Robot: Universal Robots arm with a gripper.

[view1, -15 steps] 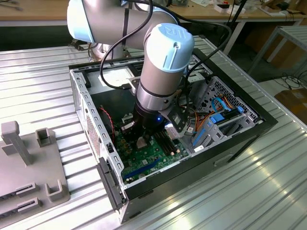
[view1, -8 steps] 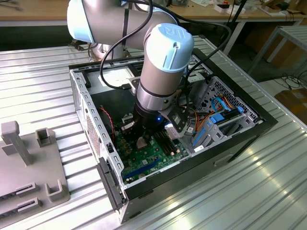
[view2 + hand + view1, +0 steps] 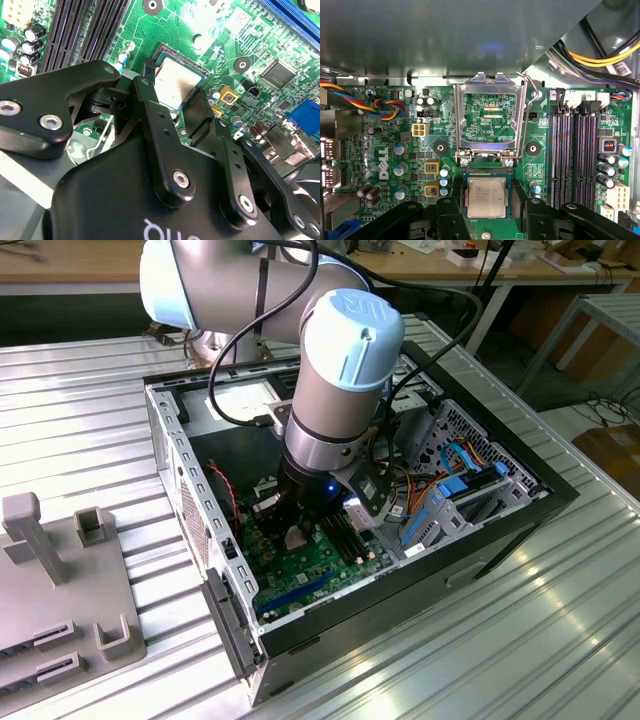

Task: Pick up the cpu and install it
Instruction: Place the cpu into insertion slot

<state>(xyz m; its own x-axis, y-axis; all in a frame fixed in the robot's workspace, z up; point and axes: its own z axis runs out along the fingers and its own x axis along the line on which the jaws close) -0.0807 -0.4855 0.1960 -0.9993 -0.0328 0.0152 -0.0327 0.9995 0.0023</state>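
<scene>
1. In the first wrist view, the gripper (image 3: 487,190) (image 3: 175,97) cuts off the motherboard (image 3: 540,172) (image 3: 210,30) beyond the cpu (image 3: 488,198) (image 3: 172,86), away from the socket frame (image 3: 458,117).
2. The gripper clasps the cpu.
3. The cpu lies flat just beside the open socket frame's hinge.
4. In the exterior view, the arm (image 3: 345,370) hides the motherboard around the socket frame.
</scene>
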